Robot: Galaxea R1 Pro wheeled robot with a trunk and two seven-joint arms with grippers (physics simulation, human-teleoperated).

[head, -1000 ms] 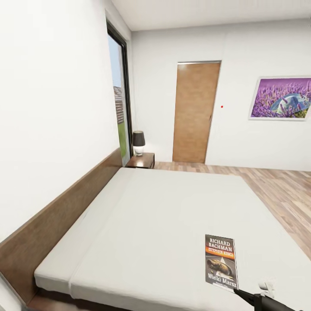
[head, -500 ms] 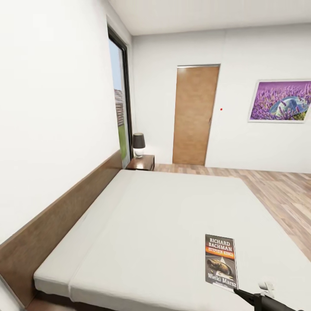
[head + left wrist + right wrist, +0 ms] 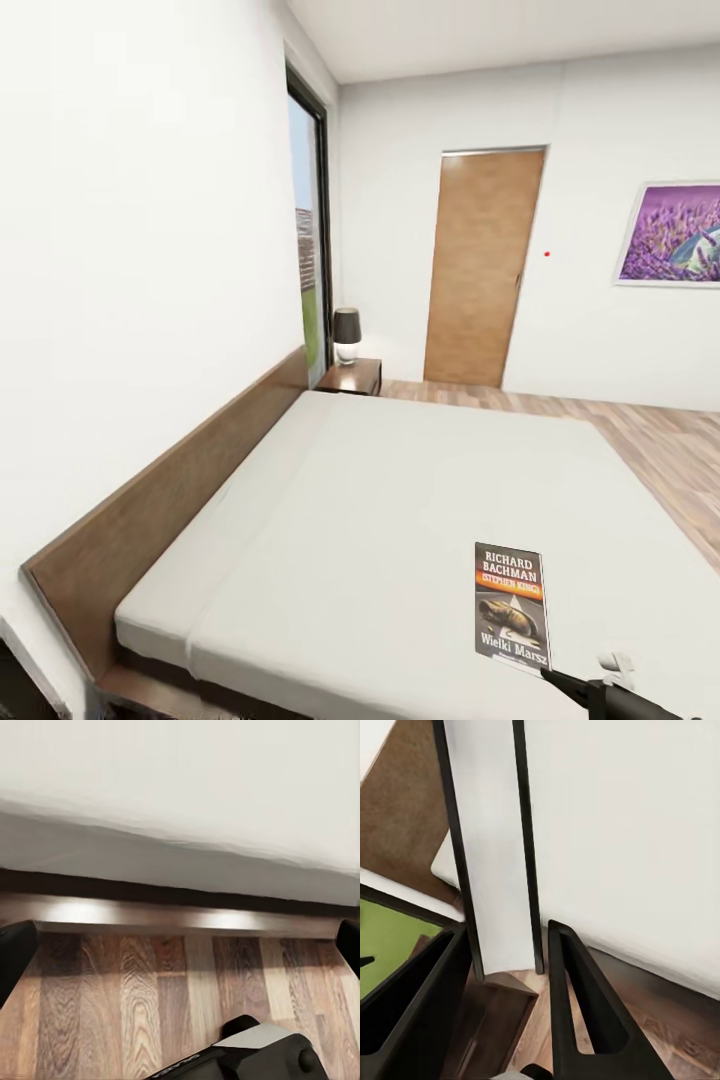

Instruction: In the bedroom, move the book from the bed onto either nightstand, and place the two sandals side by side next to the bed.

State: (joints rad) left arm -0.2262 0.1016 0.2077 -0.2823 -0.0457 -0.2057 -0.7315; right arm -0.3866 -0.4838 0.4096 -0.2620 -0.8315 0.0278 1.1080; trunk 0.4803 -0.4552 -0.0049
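The book (image 3: 512, 607), dark-covered with white "RICHARD BACHMAN" lettering and an orange band, hangs over the near right part of the bed (image 3: 400, 480). My right gripper (image 3: 552, 676) is shut on its lower corner. In the right wrist view the book (image 3: 495, 870) stands edge-on between the two black fingers (image 3: 585, 1012). My left gripper (image 3: 180, 952) is open, its dark fingertips wide apart, low beside the bed's dark frame (image 3: 180, 916) over the plank floor. A nightstand (image 3: 352, 377) stands at the bed's far corner by the headboard (image 3: 170, 480). The sandals are out of view.
A black-shaded lamp (image 3: 346, 333) sits on the nightstand. Behind it is a tall window (image 3: 312, 230). A brown door (image 3: 482, 265) and a lavender picture (image 3: 672, 232) are on the far wall. Wood floor (image 3: 660, 440) runs along the bed's right side.
The whole picture has shifted right, so the camera has turned left. The book and my right gripper keep the same place in the picture.
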